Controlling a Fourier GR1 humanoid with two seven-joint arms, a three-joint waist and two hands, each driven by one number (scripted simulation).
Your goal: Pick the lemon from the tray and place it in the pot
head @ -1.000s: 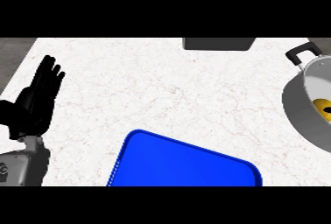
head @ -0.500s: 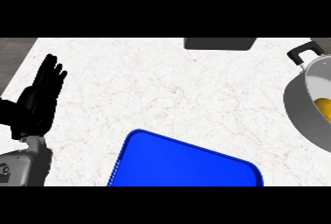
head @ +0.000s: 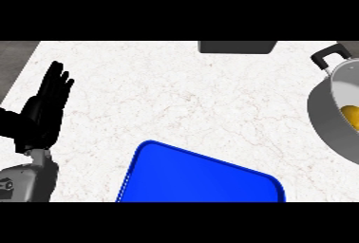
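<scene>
One hand to log: the left hand, at the view's left edge. Its fingers are straight and point up the view, curled round nothing. (K.)

Noted. Working outward from there? (M.)

Grey forearm comes in at the lower left corner. The hand shows over the white marbled counter, close to its left border. (K.)

Nearest object? (M.)

Blue tray, to the hand's right and apart from it. It lies askew in the view; raised rim and rounded corners show, and its near part is cut off by the lower edge. (K.)

And the lemon? (M.)

Lemon is inside the pot, a yellow patch low against the inner wall, partly cut off at the right edge. The pot stands at the counter's right side, well apart from hand and tray, with a black handle at its upper left. (K.)

Anything else on the counter? (M.)

Dark grey block at the far edge, cut off at the top. Cannot tell what it is. It stands farther back than both hand and pot. (K.)
</scene>
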